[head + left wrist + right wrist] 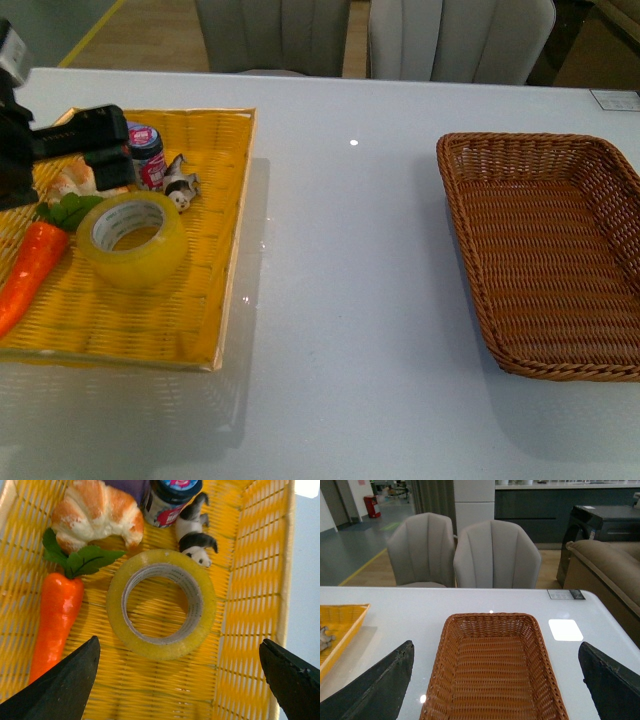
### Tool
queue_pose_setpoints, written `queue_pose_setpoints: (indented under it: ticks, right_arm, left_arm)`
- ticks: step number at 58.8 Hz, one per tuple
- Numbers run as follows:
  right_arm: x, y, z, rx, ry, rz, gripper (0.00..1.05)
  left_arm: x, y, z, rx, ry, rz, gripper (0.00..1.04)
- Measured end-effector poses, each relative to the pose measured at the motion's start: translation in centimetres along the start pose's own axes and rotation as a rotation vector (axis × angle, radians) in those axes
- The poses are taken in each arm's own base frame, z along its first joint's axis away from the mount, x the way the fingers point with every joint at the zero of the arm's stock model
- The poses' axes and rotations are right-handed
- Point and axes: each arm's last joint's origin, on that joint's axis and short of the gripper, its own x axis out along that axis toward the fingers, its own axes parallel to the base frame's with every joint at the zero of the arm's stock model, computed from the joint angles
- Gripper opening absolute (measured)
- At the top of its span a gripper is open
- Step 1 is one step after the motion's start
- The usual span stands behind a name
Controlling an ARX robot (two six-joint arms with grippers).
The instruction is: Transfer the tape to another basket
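The tape (pixel 132 240), a wide yellowish roll with a white core, lies flat in the bright yellow basket (pixel 235 260) at the left. In the left wrist view the tape (pixel 205 605) sits just beyond my open left gripper (pixel 178 642), between the lines of its two fingers. In the front view the left gripper (pixel 112 150) hovers over the far left part of the yellow basket. The dark brown wicker basket (pixel 450 190) stands empty at the right. My right gripper (pixel 495 644) is open and empty on the near side of the brown basket (pixel 490 616).
The yellow basket also holds a toy carrot (pixel 57 615), a croissant (pixel 95 512), a small jar (pixel 170 500) and a black-and-white toy animal (pixel 195 535). White table (pixel 340 300) lies between the baskets. Grey chairs (pixel 495 555) stand behind the table.
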Motion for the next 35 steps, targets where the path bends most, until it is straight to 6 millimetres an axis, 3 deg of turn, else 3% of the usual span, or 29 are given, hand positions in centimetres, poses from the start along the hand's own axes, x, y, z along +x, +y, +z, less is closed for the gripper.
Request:
queue_pose_setpoints:
  ticks: [13,35]
  right_arm:
    - [0.0,0.0,0.0,0.0,0.0,0.0,0.96]
    - [0.0,0.0,0.0,0.0,0.0,0.0,0.96]
  left_arm:
    - [4.5,0.0,-0.8,-0.162,0.089,0.069,0.96]
    - [7.0,2.3,-1.4,-0.356,0.133,0.124,0.96]
